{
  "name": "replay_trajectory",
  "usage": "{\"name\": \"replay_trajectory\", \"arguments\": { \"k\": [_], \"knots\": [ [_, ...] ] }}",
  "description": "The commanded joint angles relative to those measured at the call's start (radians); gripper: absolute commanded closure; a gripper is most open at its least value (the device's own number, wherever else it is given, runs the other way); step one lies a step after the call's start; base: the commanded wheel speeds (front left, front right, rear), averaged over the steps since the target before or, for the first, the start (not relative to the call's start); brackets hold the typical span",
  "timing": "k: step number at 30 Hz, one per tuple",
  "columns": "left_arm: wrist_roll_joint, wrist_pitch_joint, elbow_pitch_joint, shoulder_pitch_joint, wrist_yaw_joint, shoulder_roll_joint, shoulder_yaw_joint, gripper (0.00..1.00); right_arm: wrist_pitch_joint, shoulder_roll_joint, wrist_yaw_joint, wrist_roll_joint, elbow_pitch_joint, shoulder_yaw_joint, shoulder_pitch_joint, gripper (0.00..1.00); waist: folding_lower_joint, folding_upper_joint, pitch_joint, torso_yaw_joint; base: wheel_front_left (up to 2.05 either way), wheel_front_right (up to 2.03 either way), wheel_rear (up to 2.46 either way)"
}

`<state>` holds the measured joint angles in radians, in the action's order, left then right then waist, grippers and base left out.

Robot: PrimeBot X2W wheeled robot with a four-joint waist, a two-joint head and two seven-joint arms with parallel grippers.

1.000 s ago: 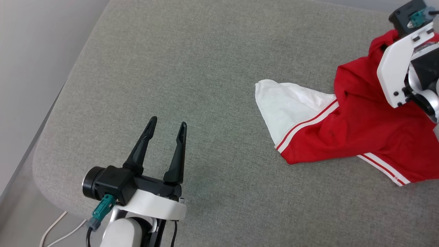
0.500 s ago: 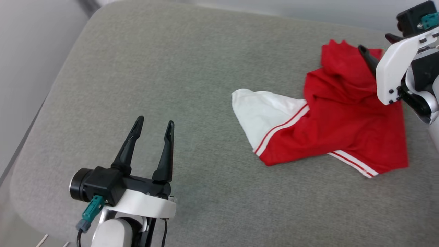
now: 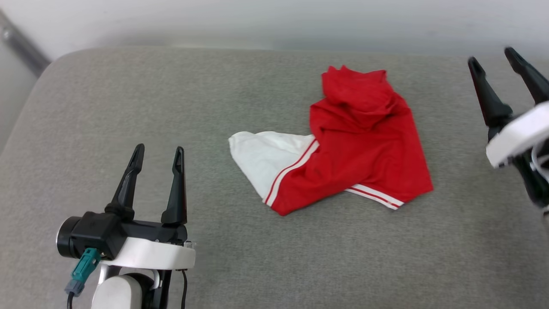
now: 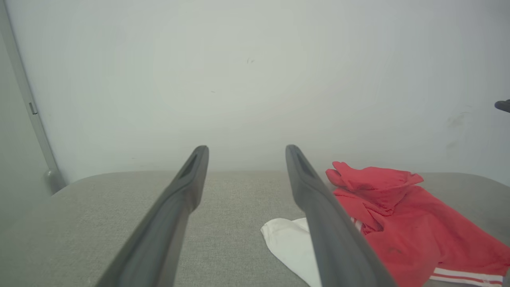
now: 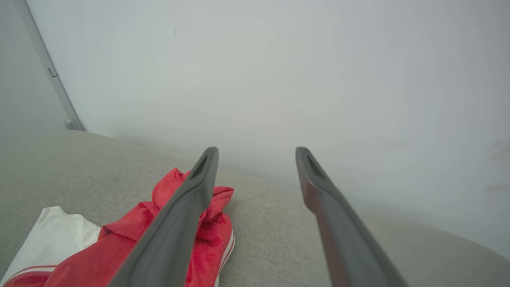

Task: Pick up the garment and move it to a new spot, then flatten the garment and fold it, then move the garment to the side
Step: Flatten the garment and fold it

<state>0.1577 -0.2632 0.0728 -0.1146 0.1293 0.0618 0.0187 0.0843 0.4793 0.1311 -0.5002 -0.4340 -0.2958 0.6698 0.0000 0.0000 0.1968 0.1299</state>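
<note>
Lying bunched on a broad grey woven-fabric cushion (image 3: 257, 257), the red soft-cloth garment (image 3: 364, 141) is seen a little right of the middle of the head view, nearer the far edge than the near one. A white short sleeve (image 3: 257, 154) is spread out toward the robot's left, bordered by red-and-white striped trim (image 3: 291, 171). A second striped band (image 3: 373, 195) is shown along the near right edge of the red cloth, and the far part is heaped into rumpled folds. No print can be made out on the exposed cloth.

The left gripper (image 3: 159, 149) is held over the near left part of the cushion, well apart from the garment, its two long dark fingers parted with nothing between them. In the left wrist view the same gripper (image 4: 246, 148) is pointed at a pale wall (image 4: 255, 79), with the garment (image 4: 402, 235) to its right.

The right gripper (image 3: 491, 56) is raised at the right edge, clear of the cloth, its fingers likewise spread and empty. In the right wrist view this gripper (image 5: 257, 150) is seen with the garment (image 5: 211, 243) lying below and to the left.
</note>
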Motion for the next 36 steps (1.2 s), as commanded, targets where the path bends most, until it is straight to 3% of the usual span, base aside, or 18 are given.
{"name": "replay_trajectory", "arguments": {
  "k": [1,5,13,18,23,26,36],
  "knots": [
    [0.004,-0.002,0.002,0.009,0.002,0.004,-0.001,0.0,0.015,-0.008,-0.001,0.009,0.016,0.014,-0.034,0.0,0.0,0.0,-0.015,-0.027,0.0,0.0,0.0],
    [0.013,-0.002,-0.003,0.019,0.002,0.017,0.006,0.0,0.082,-0.041,-0.001,0.061,0.137,0.107,-0.189,0.0,0.0,0.0,-0.021,-0.058,0.0,0.0,0.0],
    [0.032,-0.002,-0.039,0.063,0.002,0.046,0.054,0.0,0.139,-0.201,-0.001,0.164,0.351,0.267,-0.466,0.0,0.0,0.0,-0.033,-0.101,0.0,0.0,0.0],
    [0.045,-0.002,-0.061,0.072,0.002,0.066,0.082,0.0,0.141,-0.274,-0.001,0.208,0.431,0.316,-0.555,0.0,0.0,0.0,-0.026,-0.121,0.0,0.0,0.0],
    [0.057,0.005,-0.121,0.029,0.002,0.101,0.124,0.0,0.12,-0.297,-0.001,0.228,0.479,0.329,-0.578,0.0,0.0,0.0,0.0,-0.147,0.0,0.0,0.0],
    [0.07,0.101,-0.163,-0.028,0.002,0.126,0.154,0.0,0.11,-0.303,-0.001,0.238,0.497,0.33,-0.579,0.0,0.0,0.0,0.022,-0.16,0.0,0.0,0.0],
    [0.152,0.608,-0.182,-0.236,0.002,0.229,0.281,0.0,0.096,-0.314,-0.001,0.262,0.518,0.315,-0.567,0.0,0.0,0.0,0.106,-0.193,0.0,0.0,0.0]
  ]
}}
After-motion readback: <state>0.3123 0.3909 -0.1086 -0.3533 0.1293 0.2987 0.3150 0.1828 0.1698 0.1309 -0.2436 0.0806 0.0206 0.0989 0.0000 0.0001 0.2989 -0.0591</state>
